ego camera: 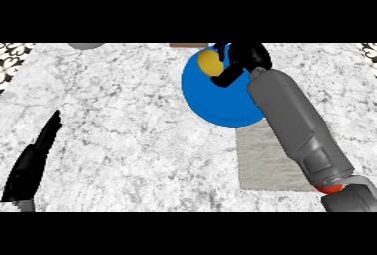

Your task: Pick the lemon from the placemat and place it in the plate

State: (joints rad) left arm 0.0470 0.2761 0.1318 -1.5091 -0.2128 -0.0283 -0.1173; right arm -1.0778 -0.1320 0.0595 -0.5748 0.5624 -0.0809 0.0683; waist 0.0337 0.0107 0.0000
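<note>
The right hand [247, 56], fingers curled round the lemon [209, 63], holds it by its right side over the far part of the plate [221, 104], off the placemat [269, 159], so the drop looks straight down; the left hand [33, 159] rests open, well apart.

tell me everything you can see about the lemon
The lemon is a small, plain yellow oval with a smooth-looking skin and no visible markings. It shows over the far part of the blue plate, well off the grey placemat. The right hand is at its right side, black fingers curled round it and hiding its right edge. The view does not show whether it rests on the plate or is held just above it.
</note>
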